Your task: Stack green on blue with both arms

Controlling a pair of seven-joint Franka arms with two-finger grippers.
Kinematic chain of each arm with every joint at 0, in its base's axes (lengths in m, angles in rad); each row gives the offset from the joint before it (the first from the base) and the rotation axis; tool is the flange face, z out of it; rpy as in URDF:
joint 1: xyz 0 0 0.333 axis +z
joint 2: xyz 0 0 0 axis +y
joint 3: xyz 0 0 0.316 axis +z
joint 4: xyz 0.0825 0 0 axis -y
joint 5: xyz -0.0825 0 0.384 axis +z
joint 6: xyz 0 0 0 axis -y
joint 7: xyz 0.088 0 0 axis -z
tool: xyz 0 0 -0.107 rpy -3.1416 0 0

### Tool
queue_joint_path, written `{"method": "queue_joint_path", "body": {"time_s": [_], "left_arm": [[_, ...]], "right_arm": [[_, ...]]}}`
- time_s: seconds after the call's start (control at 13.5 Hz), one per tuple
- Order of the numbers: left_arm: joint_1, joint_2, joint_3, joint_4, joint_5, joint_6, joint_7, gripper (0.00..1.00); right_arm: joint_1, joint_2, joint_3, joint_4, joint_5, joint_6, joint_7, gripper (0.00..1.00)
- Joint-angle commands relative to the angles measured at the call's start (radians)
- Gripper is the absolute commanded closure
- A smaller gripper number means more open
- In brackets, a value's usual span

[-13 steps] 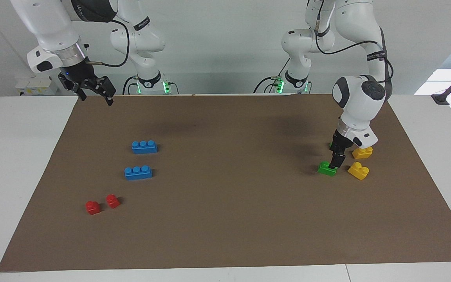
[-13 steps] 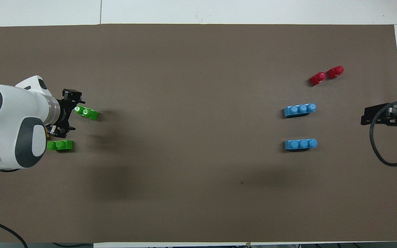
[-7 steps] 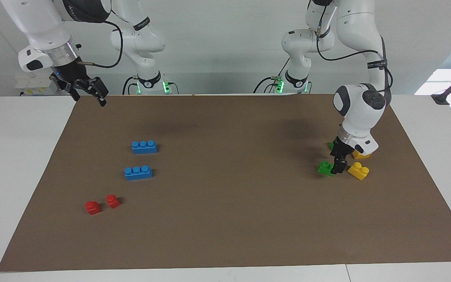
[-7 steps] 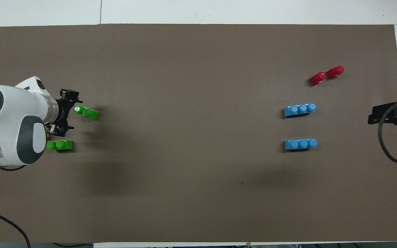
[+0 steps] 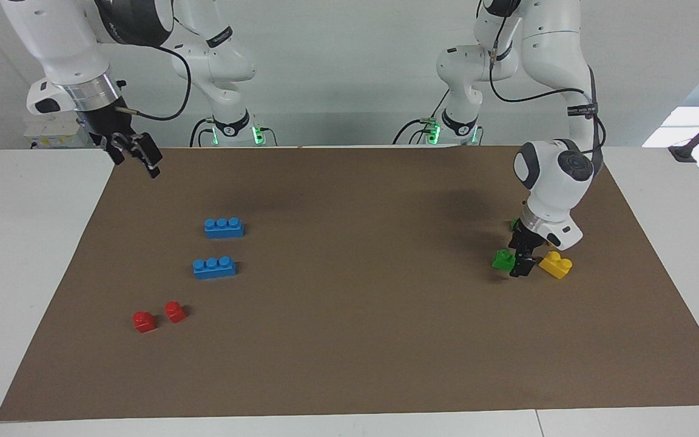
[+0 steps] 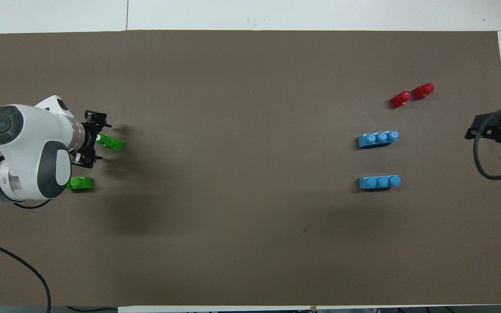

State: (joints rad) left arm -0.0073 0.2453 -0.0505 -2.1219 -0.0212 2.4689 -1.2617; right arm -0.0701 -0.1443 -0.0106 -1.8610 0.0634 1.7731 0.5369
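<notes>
Two grippers are in play. Your left gripper (image 5: 520, 262) is down at the mat around the green brick (image 5: 503, 260) that lies farther from the robots; its fingers straddle the brick, but they have not closed on it. The second green brick (image 6: 81, 183) sits nearer the robots, partly hidden under the left arm's wrist, and a yellow brick (image 5: 556, 264) lies just beside the gripper. Your right gripper (image 5: 134, 151) moves in the air over the mat's edge at the right arm's end, fingers parted and empty.

Judge the task as barely begun: no green brick is lifted, and both blue bricks (image 5: 223, 227) (image 5: 214, 267) lie bare at the right arm's end, well apart from the green ones. Pickup, carry and stacking remain.

Two red bricks (image 5: 158, 316) lie farther out than the blue ones. A brown mat (image 5: 349, 340) covers the white table (image 5: 28, 255); a plain pale wall stands at the robots' end
</notes>
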Motion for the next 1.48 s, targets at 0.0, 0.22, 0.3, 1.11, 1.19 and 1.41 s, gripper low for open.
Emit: {"method": "queue_joint_path", "body": {"time_s": [0.0,0.22,0.3,1.11,1.19,1.41], "left_arm": [[-0.007,0.017,0.006,0.016,0.012,0.01,-0.021,0.07],[-0.005,0.016,0.008,0.019,0.039,0.007,-0.021,0.37],[-0.003,0.015,0.008,0.02,0.046,0.007,-0.019,0.7],[-0.023,-0.018,-0.003,0.248,0.055,-0.293,-0.019,1.0],[-0.042,-0.03,-0.002,0.298,0.053,-0.365,-0.019,1.0],[-0.077,-0.08,-0.005,0.375,0.046,-0.516,-0.028,1.0]], "right_arm": [[0.0,0.061,0.003,-0.017,0.148,0.069,0.33,0.04],[-0.017,0.179,0.001,0.005,0.269,0.094,0.636,0.04],[-0.028,0.218,0.001,0.006,0.273,0.127,0.641,0.04],[-0.028,0.459,0.008,0.032,0.302,0.269,0.553,0.03],[-0.034,0.477,0.008,0.032,0.3,0.269,0.522,0.02],[-0.037,0.512,0.008,0.042,0.3,0.282,0.468,0.02]]}}
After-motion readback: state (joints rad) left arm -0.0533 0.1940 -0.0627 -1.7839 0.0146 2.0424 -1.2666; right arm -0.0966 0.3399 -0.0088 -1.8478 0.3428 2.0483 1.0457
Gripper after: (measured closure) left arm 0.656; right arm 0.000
